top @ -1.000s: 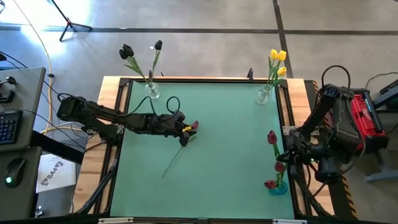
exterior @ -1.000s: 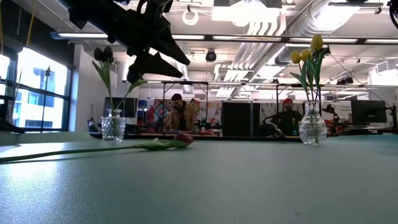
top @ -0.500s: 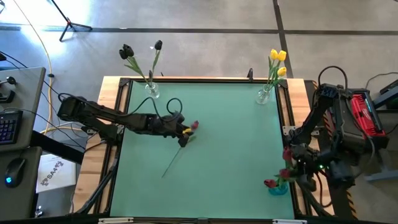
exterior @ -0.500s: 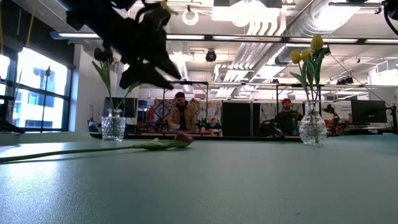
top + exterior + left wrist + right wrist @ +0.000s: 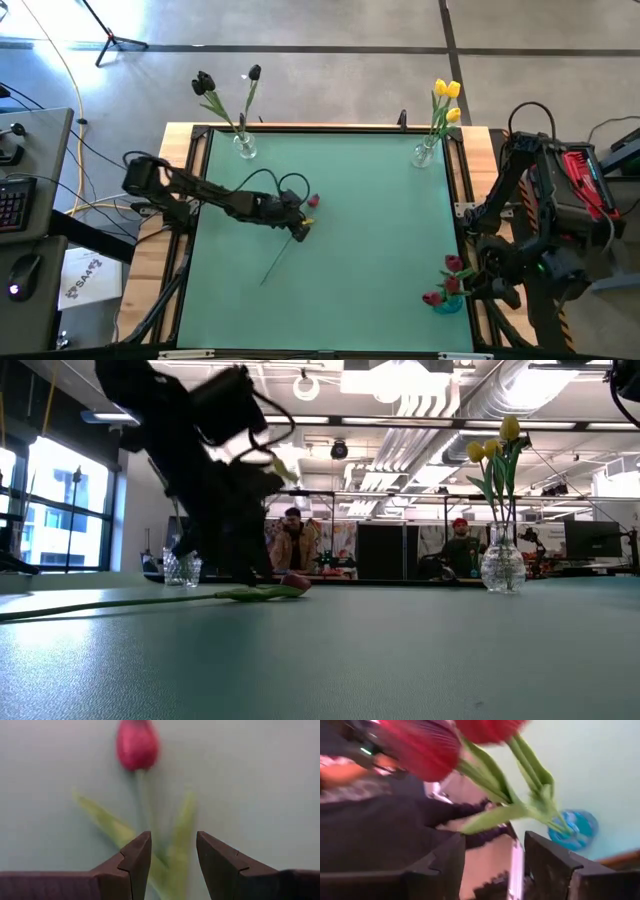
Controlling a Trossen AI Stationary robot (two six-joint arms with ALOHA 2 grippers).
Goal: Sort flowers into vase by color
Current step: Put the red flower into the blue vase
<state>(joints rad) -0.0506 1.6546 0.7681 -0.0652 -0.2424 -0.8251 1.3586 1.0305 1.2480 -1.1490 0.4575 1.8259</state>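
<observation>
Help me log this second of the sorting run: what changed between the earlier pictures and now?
The right gripper lowered a red tulip into the blue vase and opened, letting it go. The left gripper dropped down over the red tulip on the mat, jaws open astride its stem, not yet closed. That tulip, the black tulips and the yellow tulips in their vases stayed put.

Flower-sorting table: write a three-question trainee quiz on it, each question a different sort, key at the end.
1. True or false: the red tulip on the mat is already in a vase.
2. Which vase holds red flowers? A) blue vase B) vase of yellow tulips C) vase of black tulips
3. Which gripper is directly over the lying tulip's stem?

Key: 1 false; 2 A; 3 the left gripper, jaws open astride it.
</observation>
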